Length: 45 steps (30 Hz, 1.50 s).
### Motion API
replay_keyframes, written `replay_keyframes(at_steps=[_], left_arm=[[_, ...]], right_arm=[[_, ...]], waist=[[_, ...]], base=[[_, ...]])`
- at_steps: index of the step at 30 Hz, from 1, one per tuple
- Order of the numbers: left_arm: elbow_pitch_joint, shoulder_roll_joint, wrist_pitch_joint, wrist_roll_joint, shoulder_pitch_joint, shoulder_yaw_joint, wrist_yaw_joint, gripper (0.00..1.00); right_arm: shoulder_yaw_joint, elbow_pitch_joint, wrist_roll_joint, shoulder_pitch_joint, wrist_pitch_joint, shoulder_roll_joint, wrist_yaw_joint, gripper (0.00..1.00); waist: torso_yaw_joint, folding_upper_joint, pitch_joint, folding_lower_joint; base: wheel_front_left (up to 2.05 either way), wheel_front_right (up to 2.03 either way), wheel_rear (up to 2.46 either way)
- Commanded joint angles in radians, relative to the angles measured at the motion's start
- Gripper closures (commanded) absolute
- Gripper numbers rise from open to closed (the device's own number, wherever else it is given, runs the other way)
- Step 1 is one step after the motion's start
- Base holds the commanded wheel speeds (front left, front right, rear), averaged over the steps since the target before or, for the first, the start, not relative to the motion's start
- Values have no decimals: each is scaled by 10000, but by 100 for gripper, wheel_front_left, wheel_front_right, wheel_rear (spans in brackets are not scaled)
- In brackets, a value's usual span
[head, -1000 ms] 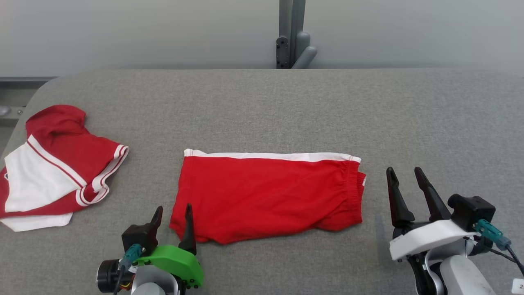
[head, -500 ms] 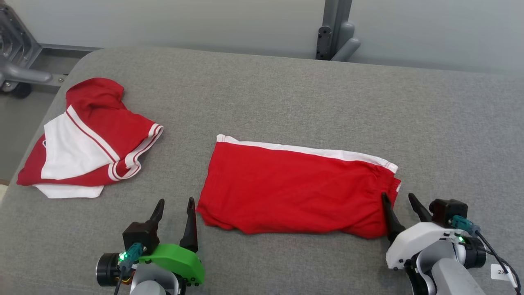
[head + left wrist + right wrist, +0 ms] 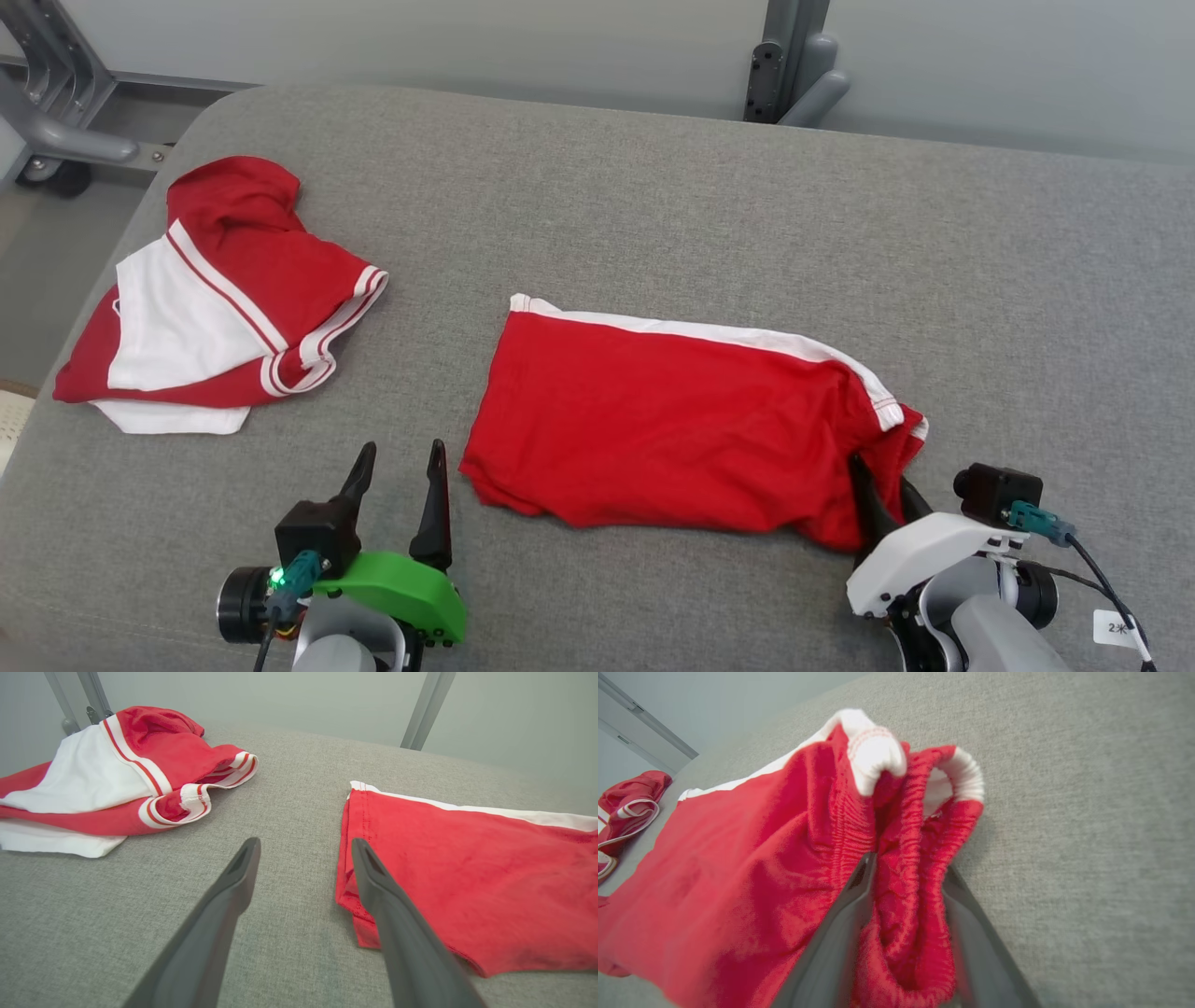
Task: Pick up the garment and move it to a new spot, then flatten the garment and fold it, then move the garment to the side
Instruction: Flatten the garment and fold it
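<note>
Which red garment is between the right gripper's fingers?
The folded shorts at centre, waistband bunched in the right gripper; the red-and-white garment lies untouched.

Head camera looks down on the red shorts [image 3: 672, 429] from above; both wrist cameras view them low, right closest.

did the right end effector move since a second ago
Yes. The right end effector was off to the right of the red shorts, clear of them; it has closed in leftward and now pinches their waistband end.
</note>
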Motion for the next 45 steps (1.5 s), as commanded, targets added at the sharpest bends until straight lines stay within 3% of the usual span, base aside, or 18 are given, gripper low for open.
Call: replay_keyframes(at_steps=[1, 14, 22, 28, 32, 39, 45], left_arm=[[-46, 29, -33, 113, 151, -5, -58, 0], [-16, 29, -33, 183, 396, 1, -207, 0], [65, 30, -33, 232, 415, -107, -280, 0], [97, 30, -33, 102, 240, -392, -292, 0], [12, 32, -33, 7, 146, -533, -245, 0], [-72, 28, -34, -167, 57, -686, -165, 0], [-140, 24, -34, -312, 289, -672, -112, 0]], right_arm=[[62, 152, 173, 69, -28, 11, 0, 100], [-36, -140, 1072, -5, -190, -493, -5, 100], [1801, -2630, 2851, 64, 1095, -1001, 0, 100], [2801, -4148, 3736, -71, 1981, -1054, 1, 100], [3154, -3728, 3428, -489, 2386, -819, 0, 100], [3077, -1778, 2423, -1207, 2804, -331, 1, 100], [2969, -883, 2197, -1840, 2761, -99, 1, 100]], waist=[[-30, 99, -17, 0], [-522, 99, -224, 0], [-920, 99, -302, 0], [-607, 99, -293, 0], [10, 99, -211, 0], [1393, 99, -25, 0], [2093, 99, 142, 0]], base=[[0, 0, 0], [0, 0, 0], [0, 0, 0], [0, 0, 0], [0, 0, 0], [0, 0, 0], [0, 0, 0]])
